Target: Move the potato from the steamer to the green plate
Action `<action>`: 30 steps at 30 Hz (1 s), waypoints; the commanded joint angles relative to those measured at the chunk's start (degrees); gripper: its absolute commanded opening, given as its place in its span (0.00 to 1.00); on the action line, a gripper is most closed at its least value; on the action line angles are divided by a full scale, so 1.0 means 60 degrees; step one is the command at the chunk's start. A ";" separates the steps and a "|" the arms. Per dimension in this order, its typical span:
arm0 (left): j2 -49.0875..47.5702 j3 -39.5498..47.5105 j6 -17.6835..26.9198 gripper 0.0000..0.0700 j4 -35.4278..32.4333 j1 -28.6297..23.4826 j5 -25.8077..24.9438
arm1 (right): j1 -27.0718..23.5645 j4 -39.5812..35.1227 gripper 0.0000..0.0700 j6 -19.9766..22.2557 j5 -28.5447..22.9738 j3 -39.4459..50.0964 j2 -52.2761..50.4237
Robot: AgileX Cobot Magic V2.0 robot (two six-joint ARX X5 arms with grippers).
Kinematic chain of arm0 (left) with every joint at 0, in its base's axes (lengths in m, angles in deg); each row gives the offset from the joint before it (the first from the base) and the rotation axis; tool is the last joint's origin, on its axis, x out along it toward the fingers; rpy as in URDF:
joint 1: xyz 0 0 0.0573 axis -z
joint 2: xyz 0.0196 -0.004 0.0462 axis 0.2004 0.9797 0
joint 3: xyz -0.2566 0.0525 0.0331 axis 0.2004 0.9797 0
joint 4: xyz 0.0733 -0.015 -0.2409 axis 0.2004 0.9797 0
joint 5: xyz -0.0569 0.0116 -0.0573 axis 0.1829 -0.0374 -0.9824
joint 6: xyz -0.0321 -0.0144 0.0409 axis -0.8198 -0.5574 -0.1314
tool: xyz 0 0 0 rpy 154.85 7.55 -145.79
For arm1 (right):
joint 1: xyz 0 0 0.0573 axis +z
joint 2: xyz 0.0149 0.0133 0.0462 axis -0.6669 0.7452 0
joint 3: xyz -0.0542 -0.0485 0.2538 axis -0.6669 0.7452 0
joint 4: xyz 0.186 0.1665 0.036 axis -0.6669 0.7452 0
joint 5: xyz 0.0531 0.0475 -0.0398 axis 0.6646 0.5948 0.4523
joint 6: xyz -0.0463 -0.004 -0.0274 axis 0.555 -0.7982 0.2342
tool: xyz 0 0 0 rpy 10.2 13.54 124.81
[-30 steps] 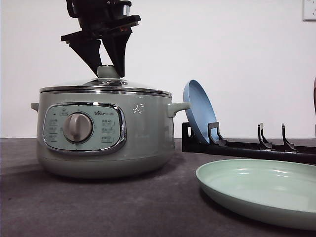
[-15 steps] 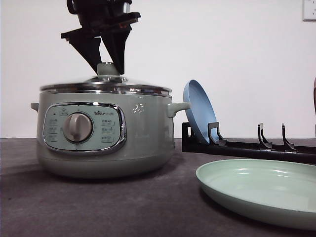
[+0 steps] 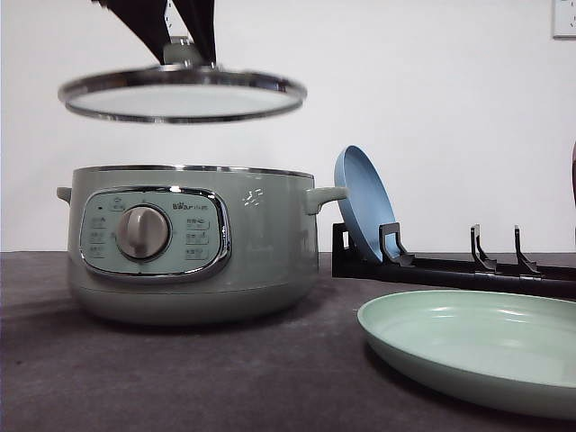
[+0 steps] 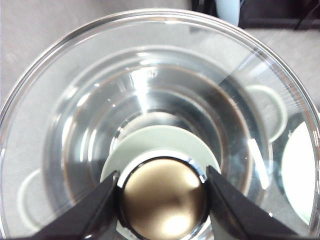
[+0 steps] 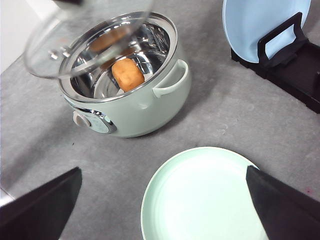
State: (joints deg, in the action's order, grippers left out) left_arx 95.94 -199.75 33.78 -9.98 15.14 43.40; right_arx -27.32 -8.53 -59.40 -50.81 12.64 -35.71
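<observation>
The sage-green steamer [image 3: 193,243] stands open at the left of the table. Its glass lid [image 3: 180,94] hangs level, well above the rim, with my left gripper [image 3: 184,40] shut on the lid's knob [image 4: 164,200]. The left wrist view looks down through the glass into the pot. An orange-brown potato [image 5: 128,74] lies inside the steamer [image 5: 140,110]; the pot wall hides it in the front view. The pale green plate [image 3: 477,346] lies flat at the front right. My right gripper [image 5: 163,172] hovers open high above the green plate [image 5: 200,195], holding nothing.
A blue plate [image 3: 362,202] leans upright in a black rack [image 3: 468,270] behind the green plate, just right of the steamer's handle [image 3: 324,196]. Bare grey tabletop [image 3: 180,378] lies in front of the steamer.
My left gripper has lifted the lid straight up off the steamer; a second ago it still sat on the rim. The steamer and both plates have not moved.
</observation>
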 commanded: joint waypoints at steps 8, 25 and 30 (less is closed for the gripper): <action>-0.0470 -0.0455 0.0020 0.01 -0.0229 -0.0098 0.0145 | 0.0015 -0.0062 0.95 -0.0029 0.0004 -0.0127 0.0029; -0.0476 -0.0455 0.0135 0.01 0.0004 -0.2780 0.0240 | 0.0015 -0.0018 0.95 -0.0015 0.0004 -0.0127 0.0029; -0.0475 -0.0455 0.0132 0.01 -0.0025 -0.3721 0.0240 | 0.0015 -0.0015 0.95 0.0058 0.0000 -0.0127 0.0029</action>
State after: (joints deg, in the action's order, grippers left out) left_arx 93.65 -199.90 33.87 -8.54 -6.87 44.91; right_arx -27.32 -8.46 -59.38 -50.81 12.64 -35.71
